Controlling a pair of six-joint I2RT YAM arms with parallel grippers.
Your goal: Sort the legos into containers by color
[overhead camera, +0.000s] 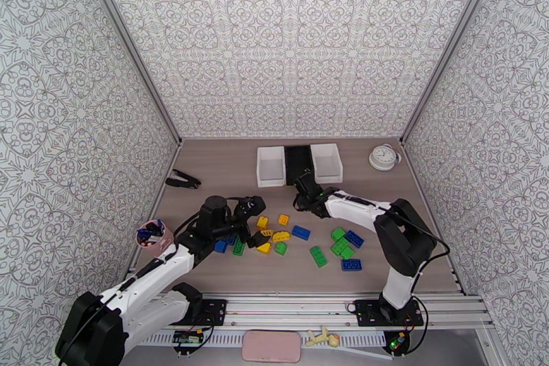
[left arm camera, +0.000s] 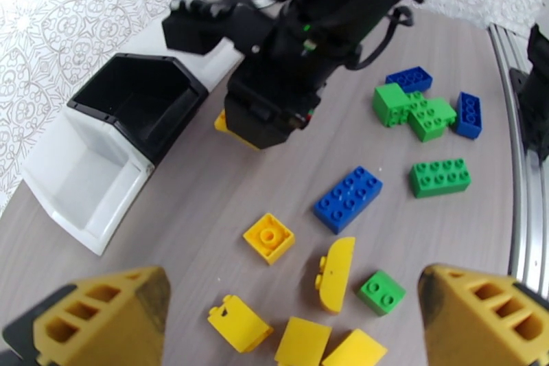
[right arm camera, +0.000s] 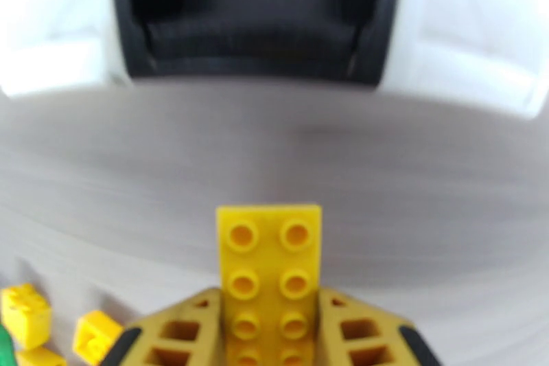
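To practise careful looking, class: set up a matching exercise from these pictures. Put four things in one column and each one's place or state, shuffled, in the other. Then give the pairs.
Column one
1. right gripper
2. left gripper
3. black bin
4. clock

Column two
A. at the far right corner of the table
B. open, above loose legos
C. between two white bins
D. shut on a yellow lego

Pairs: 1-D, 2-B, 3-C, 4-A
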